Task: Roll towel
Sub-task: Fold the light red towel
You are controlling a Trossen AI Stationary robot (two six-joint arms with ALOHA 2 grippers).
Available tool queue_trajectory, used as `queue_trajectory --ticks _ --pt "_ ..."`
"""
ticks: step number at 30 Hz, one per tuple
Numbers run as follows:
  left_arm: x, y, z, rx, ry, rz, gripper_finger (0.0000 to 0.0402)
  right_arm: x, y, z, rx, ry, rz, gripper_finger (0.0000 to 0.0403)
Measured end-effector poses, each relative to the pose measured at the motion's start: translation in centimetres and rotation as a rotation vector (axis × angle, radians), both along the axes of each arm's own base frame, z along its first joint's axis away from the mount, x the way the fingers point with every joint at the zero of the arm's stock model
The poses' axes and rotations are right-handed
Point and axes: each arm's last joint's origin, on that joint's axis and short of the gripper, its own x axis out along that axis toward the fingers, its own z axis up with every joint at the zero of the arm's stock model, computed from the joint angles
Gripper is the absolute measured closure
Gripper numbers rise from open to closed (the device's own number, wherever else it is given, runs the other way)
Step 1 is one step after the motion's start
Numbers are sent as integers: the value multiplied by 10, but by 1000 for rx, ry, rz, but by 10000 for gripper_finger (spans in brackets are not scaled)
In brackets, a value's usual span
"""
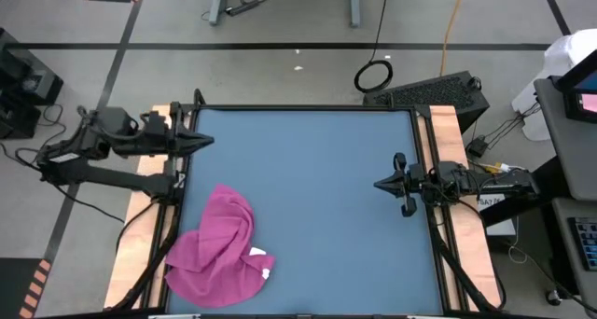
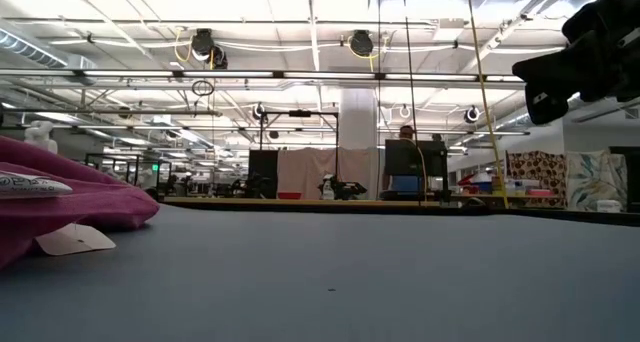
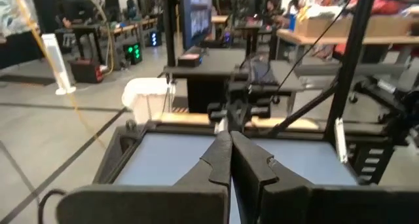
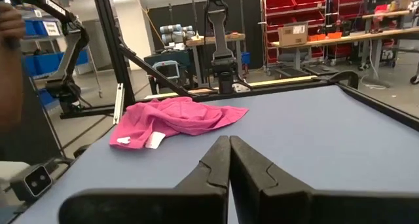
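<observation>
Both grippers, left (image 1: 207, 140) and right (image 1: 378, 184), closed empty over blue tabletop (image 1: 317, 207).

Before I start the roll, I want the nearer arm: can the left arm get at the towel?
Probably yes: the left end effector, shut, has only bare tabletop between it and the crumpled towel.

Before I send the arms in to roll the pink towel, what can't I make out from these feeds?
- Crumpled magenta-pink fabric towel: its underside and inner folds are hidden by its own bunching in every view.
- Small white tag: any print is too small in the high view.
- Low view: the left edge cuts the towel off.
- Left wrist view: no towel shows.
</observation>
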Motion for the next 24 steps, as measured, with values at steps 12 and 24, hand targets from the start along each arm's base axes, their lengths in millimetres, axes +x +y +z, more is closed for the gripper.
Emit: queue_trajectory --ticks 12,24 --pt "49 0 -51 -135 324 17 332 -12 -3 41 43 8 -84 403" --pt "83 2 -85 -179 542 51 331 -14 -7 171 -16 188 -237 403"
